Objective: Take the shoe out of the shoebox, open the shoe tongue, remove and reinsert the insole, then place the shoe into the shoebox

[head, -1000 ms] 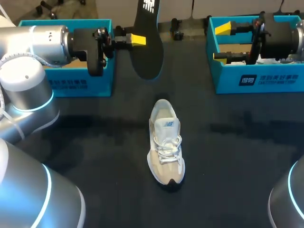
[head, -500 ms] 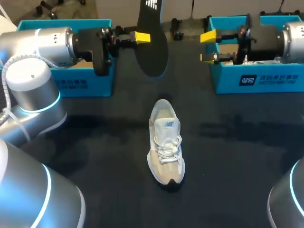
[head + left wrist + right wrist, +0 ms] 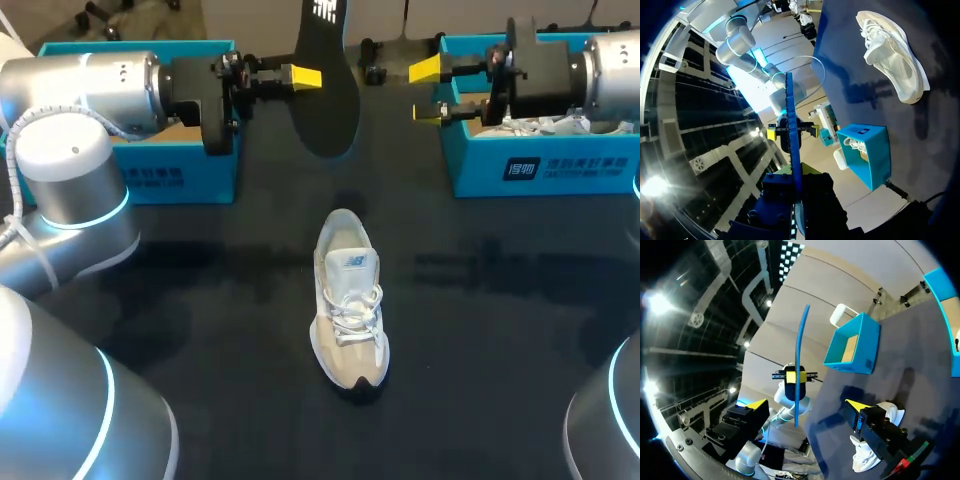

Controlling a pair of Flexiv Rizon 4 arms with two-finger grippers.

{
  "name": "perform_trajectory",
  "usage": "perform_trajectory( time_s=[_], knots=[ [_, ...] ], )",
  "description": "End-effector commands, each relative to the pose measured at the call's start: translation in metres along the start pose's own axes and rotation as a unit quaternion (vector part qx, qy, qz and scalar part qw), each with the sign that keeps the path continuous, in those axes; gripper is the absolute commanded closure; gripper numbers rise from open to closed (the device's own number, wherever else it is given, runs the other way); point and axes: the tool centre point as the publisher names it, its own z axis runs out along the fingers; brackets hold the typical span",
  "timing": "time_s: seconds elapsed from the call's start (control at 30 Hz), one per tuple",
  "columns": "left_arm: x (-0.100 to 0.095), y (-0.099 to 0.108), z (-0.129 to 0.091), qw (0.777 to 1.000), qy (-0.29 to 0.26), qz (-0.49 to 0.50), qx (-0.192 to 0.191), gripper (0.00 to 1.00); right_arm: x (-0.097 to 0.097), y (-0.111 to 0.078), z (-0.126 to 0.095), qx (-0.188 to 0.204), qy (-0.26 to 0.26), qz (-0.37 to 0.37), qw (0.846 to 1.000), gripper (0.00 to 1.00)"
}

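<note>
Insole (image 3: 326, 118) upright in left claw (image 3: 304, 77)

Overhead light lays soft shadows on the dark table (image 3: 480, 360) (glare flares in both wrist views)

So the shoe (image 3: 348, 300) sits mid-table (image 3: 480, 350), toe toward the near edge. Far left there's one shoebox (image 3: 150, 180), far right the other shoebox (image 3: 560, 165), well apart. The insole (image 3: 328, 110) hangs upright between them, behind the shoe, pinched by the left gripper (image 3: 305, 77). The right gripper (image 3: 427, 91) hovers just right of it, fingers spread, at the right box's left end.
</note>
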Motion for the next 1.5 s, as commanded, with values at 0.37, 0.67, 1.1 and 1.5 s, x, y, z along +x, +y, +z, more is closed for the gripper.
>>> perform_trajectory(
  time_s=[0.37,0.67,1.1,1.5],
  knots=[
    [0.004,-0.005,0.013,1.0,0.006,-0.012,-0.004,1.0,-0.026,0.0,0.047,0.006,0.032,-0.005,0.999,0.0],
    [0.012,-0.005,0.016,1.0,0.019,-0.018,-0.017,1.0,-0.022,0.004,0.057,0.015,0.03,-0.005,0.999,0.0],
    [0.017,-0.001,0.025,0.999,0.02,-0.017,-0.027,1.0,-0.016,0.009,0.075,0.027,0.042,-0.009,0.999,0.33],
    [0.016,0.002,0.033,0.999,0.013,-0.018,-0.03,1.0,-0.015,0.009,0.081,0.035,0.049,-0.005,0.998,0.55]
  ],
)
